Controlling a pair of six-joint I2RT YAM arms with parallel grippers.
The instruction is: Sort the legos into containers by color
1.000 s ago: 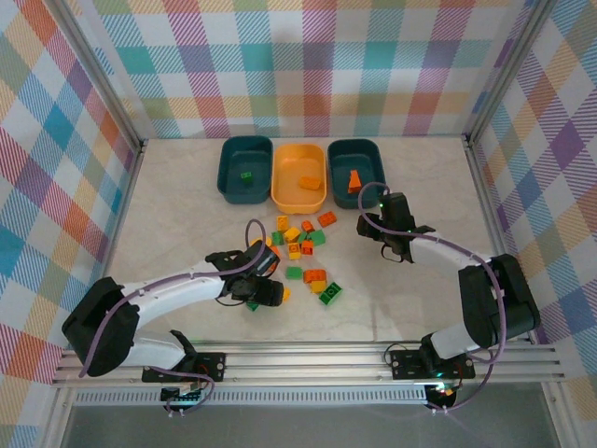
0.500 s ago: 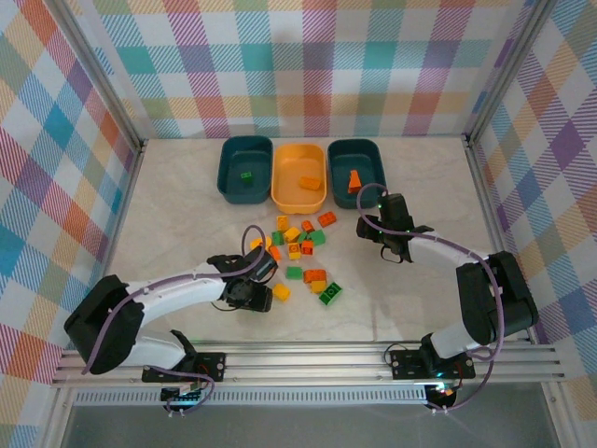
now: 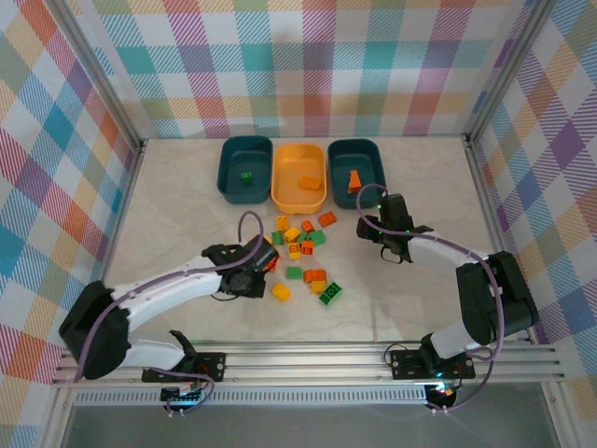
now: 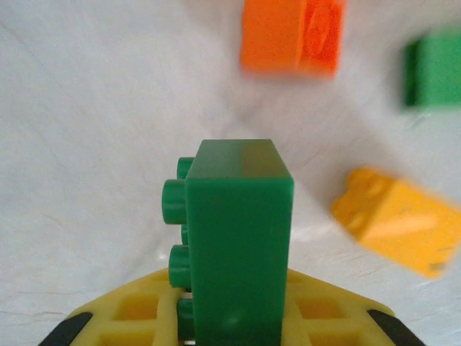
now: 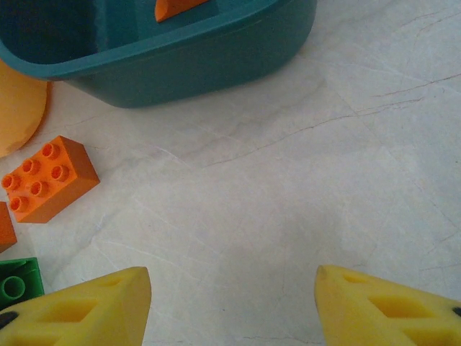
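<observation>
Left pincer is clamped on a green lego brick, which stands upright between the yellow fingers with its studs facing left in the wrist view. Right pincer is spread open and holds nothing, over bare marble counter near the right teal tub. Loose green, yellow and orange-red legos lie scattered between the arms. Beyond them sit the left teal tub and the yellow-orange tub.

Bright, even light is washing the table, shadows falling soft; left wrist view is blurring the orange brick beyond the green brick.
</observation>
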